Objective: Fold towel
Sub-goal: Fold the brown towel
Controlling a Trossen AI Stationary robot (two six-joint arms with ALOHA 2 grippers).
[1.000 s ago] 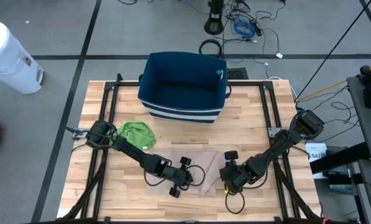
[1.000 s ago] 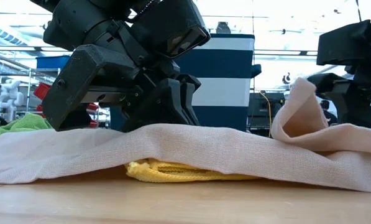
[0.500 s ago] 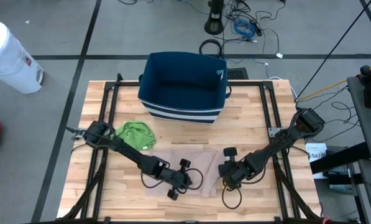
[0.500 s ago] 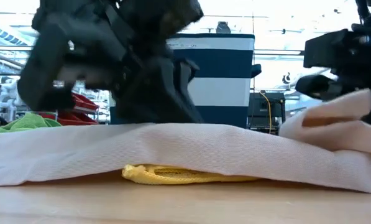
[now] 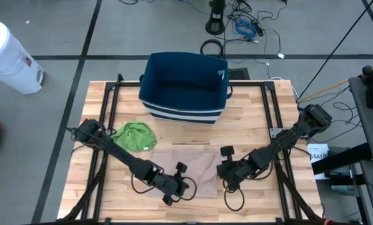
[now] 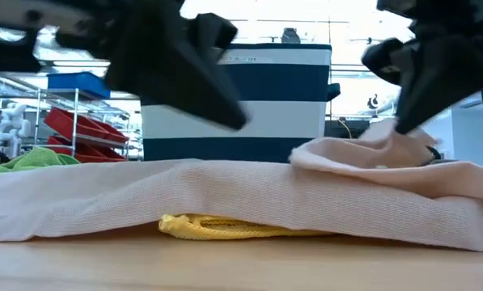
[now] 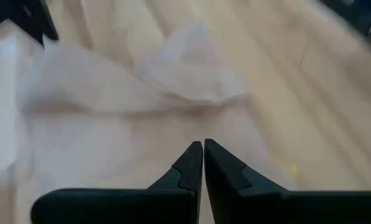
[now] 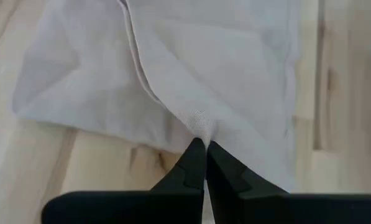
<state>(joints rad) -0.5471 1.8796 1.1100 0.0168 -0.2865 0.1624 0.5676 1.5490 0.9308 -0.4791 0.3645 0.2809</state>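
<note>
My right tool (image 8: 204,144) is clamped on a pinch of the thin, limp pink towel (image 5: 189,167) lying just in front of the blue basket (image 5: 184,86), my left tool (image 7: 203,147) closed at its near edge; corners grip best.

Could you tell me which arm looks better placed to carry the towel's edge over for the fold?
Probably the right: its pincer is shut on the towel, while the left pincer is shut, holding nothing.
</note>
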